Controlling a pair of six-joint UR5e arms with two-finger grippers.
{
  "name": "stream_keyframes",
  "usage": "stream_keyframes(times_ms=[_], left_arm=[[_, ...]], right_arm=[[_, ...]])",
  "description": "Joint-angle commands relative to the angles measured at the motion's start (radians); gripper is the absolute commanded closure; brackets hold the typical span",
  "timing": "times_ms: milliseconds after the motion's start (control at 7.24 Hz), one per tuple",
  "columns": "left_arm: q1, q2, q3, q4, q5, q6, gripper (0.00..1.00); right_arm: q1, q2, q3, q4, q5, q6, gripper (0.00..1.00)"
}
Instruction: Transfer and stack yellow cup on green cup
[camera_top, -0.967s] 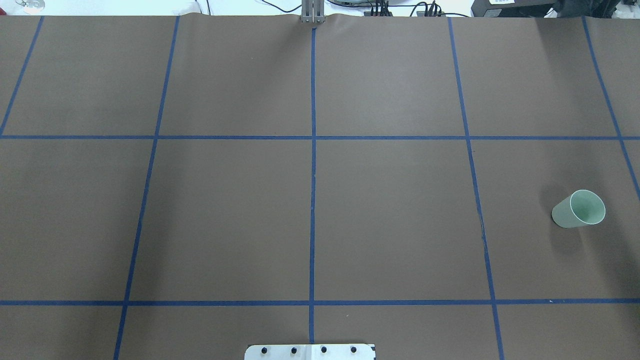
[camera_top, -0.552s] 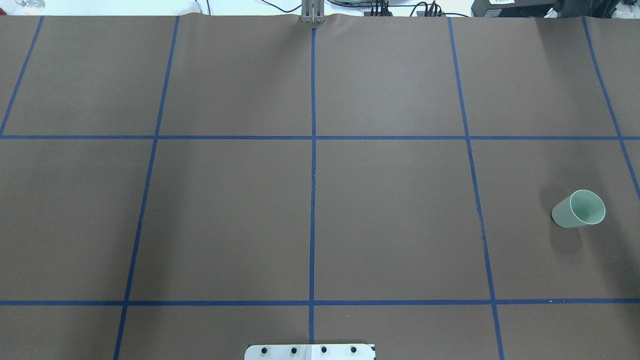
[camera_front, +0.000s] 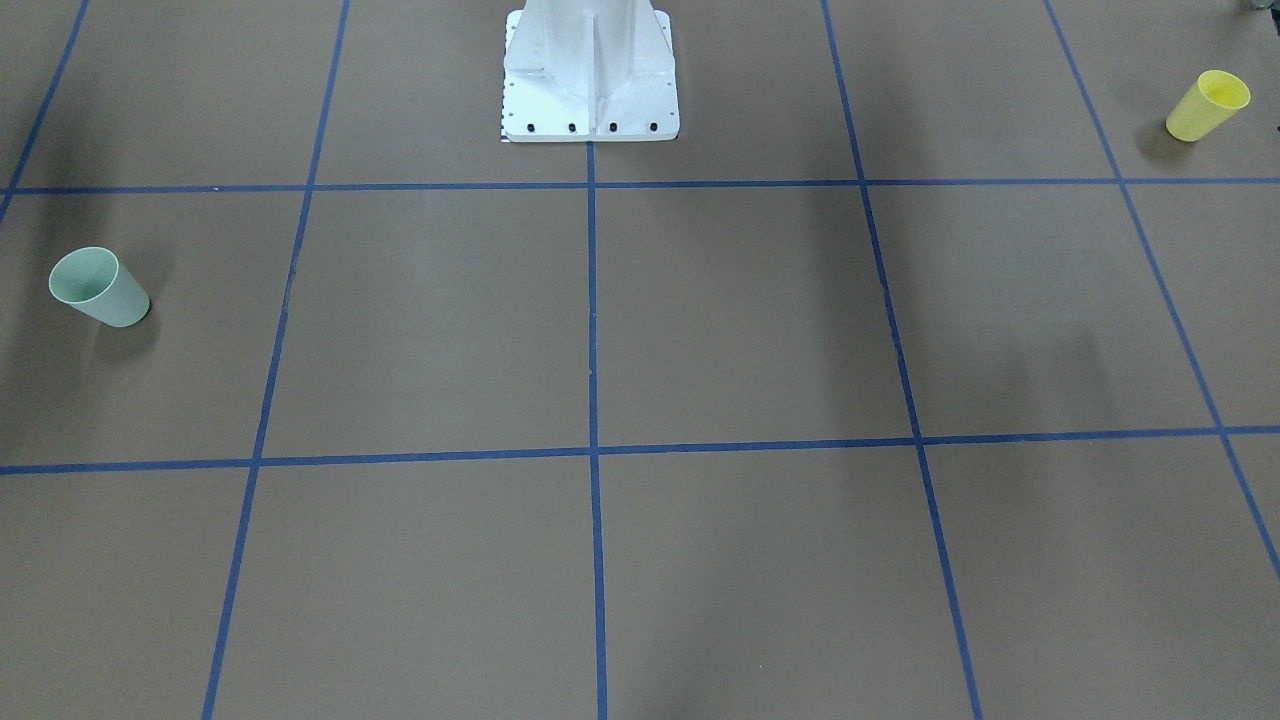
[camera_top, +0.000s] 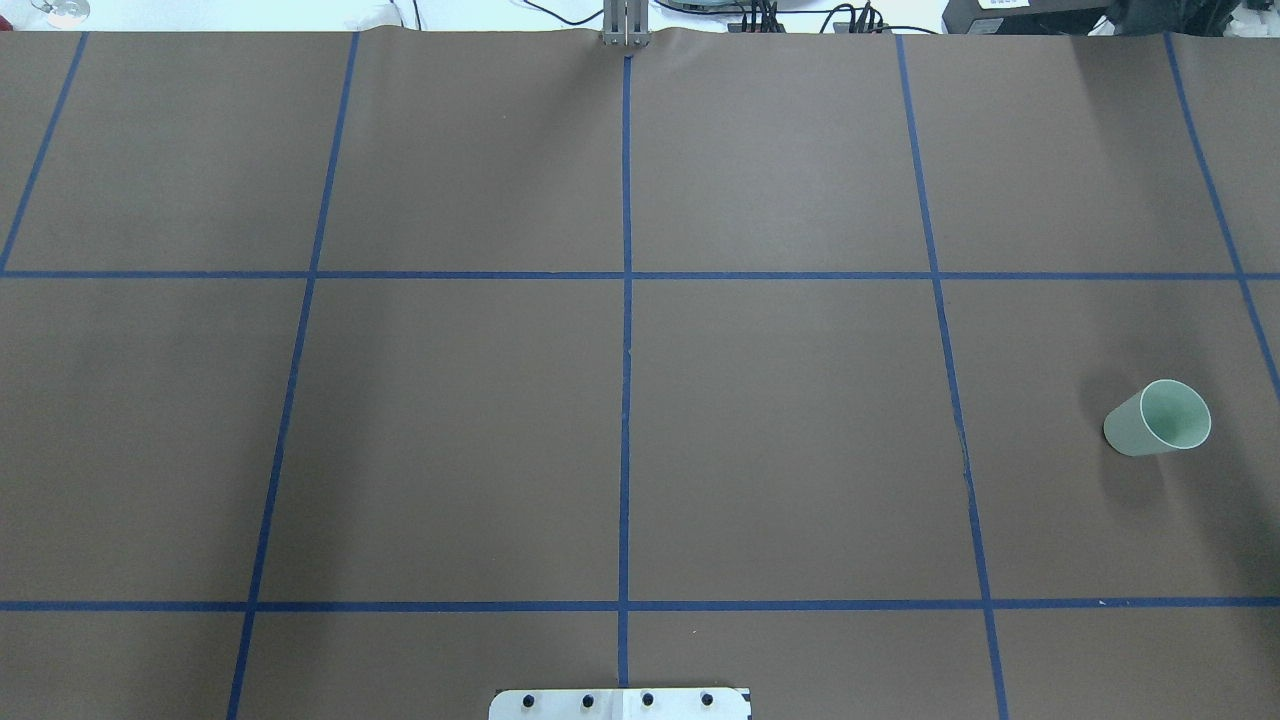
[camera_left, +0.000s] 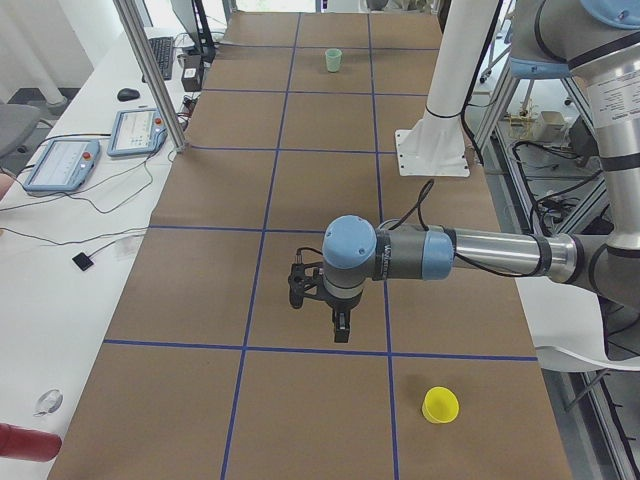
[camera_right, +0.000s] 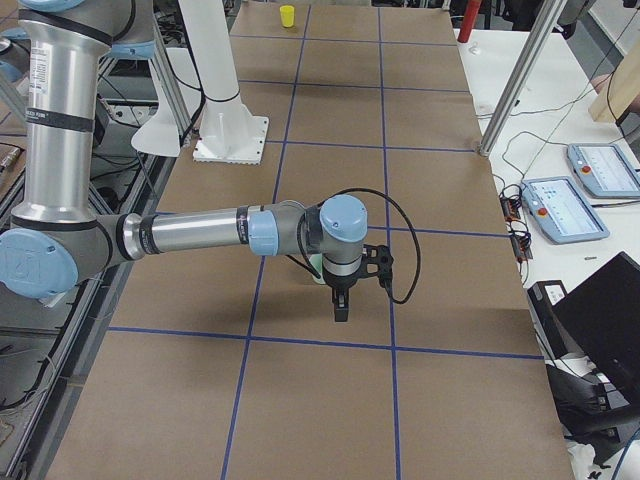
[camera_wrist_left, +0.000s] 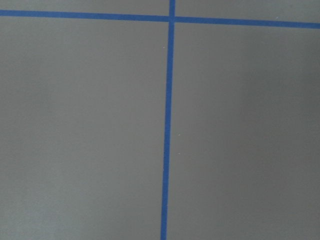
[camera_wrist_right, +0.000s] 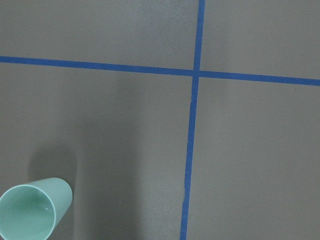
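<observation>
The yellow cup (camera_front: 1208, 105) stands upright near the table's end on my left; it also shows in the exterior left view (camera_left: 440, 405) and far off in the exterior right view (camera_right: 287, 15). It is outside the overhead view. The green cup (camera_top: 1158, 418) stands upright at the table's other end (camera_front: 98, 287) and shows in the right wrist view (camera_wrist_right: 32, 212). My left gripper (camera_left: 340, 333) hangs above the table, well short of the yellow cup. My right gripper (camera_right: 341, 312) hangs beside the green cup, which is mostly hidden behind that arm. I cannot tell whether either gripper is open or shut.
The white robot pedestal (camera_front: 590, 70) stands at the middle of the robot's edge. Blue tape lines (camera_top: 626, 400) divide the brown mat into squares. Teach pendants (camera_left: 60, 165) and a metal post (camera_left: 150, 70) stand along the operators' side.
</observation>
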Motion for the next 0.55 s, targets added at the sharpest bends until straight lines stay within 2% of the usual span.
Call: stream_keyframes(times_ms=[0,138,414], left_arm=[[0.001,0.004,0.003,-0.015,-0.072,-0.084,0.00],[0.001,0.021,0.003,-0.017,-0.034,-0.081,0.00],[0.002,0.035,0.000,-0.024,-0.043,-0.091,0.00]], right_arm=[[-0.007,-0.007,-0.003,0.066,0.010,0.000,0.00],[-0.019,-0.009,-0.007,0.093,0.009,-0.002,0.00],[-0.019,-0.018,-0.015,0.097,0.027,0.006,0.00]])
